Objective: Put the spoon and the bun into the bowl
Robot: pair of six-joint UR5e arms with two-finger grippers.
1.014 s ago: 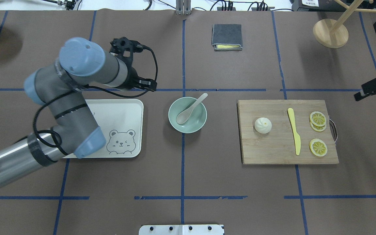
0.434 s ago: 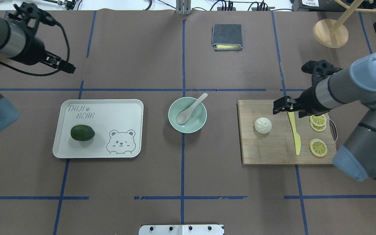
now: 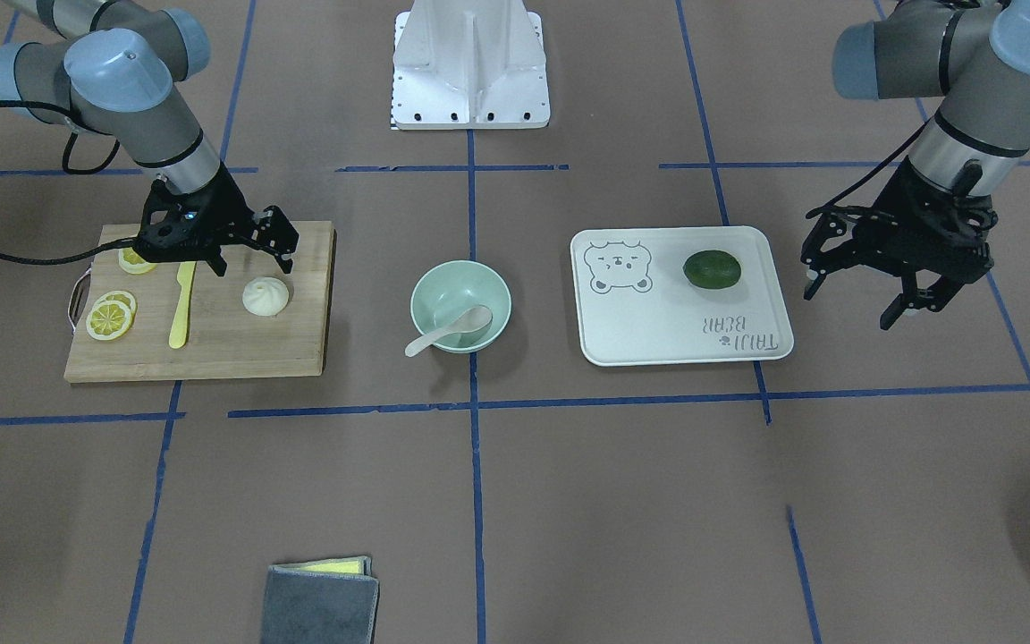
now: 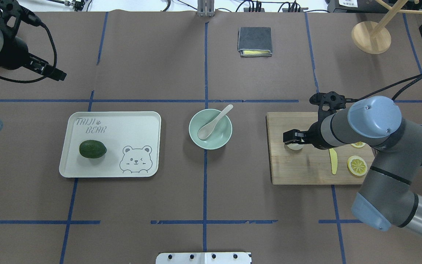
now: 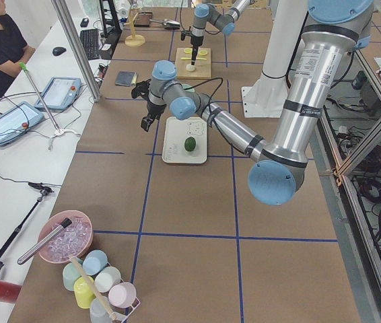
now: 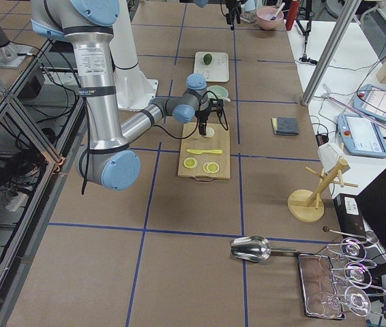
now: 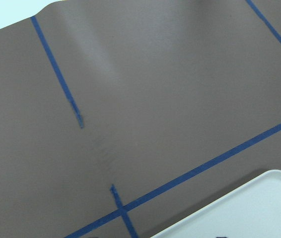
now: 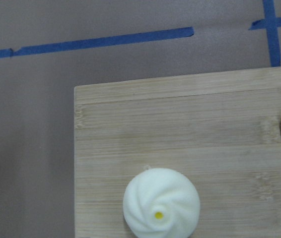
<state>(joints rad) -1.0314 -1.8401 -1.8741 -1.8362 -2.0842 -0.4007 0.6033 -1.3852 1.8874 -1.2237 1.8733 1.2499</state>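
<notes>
- The spoon [image 3: 448,329] lies with its scoop inside the mint-green bowl [image 3: 430,277] and its handle leaning over the rim toward the operators' edge, so I judge that half of the task done.
- The bowl stands at the middle of the surface [image 3: 569,501], where either arm can reach it.
- The bun [image 3: 265,296] sits upright on the bamboo cutting board [image 3: 238,349], toward the robot's right edge of the surface. It is on the side of the board nearest the bowl.
- The right end effector [image 3: 251,259] hangs above the bun with its fingers spread and nothing between them, pointing down. This looks like the line-up for a grasp from above.
- The right wrist view shows the bun [image 8: 161,203] low in the picture with its swirl facing up, so the approach seems roughly centred.
- The yellow knife [image 3: 181,304] and lemon slices [image 3: 110,317] lie just beside the bun on the board. The spread fingers need to close on the bun alone.
- The left end effector [image 3: 850,304] hangs spread and empty beyond the bear-printed tray [image 3: 658,331], toward the robot's left edge, probably parked clear. The avocado [image 3: 712,269] rests on the tray.
</notes>
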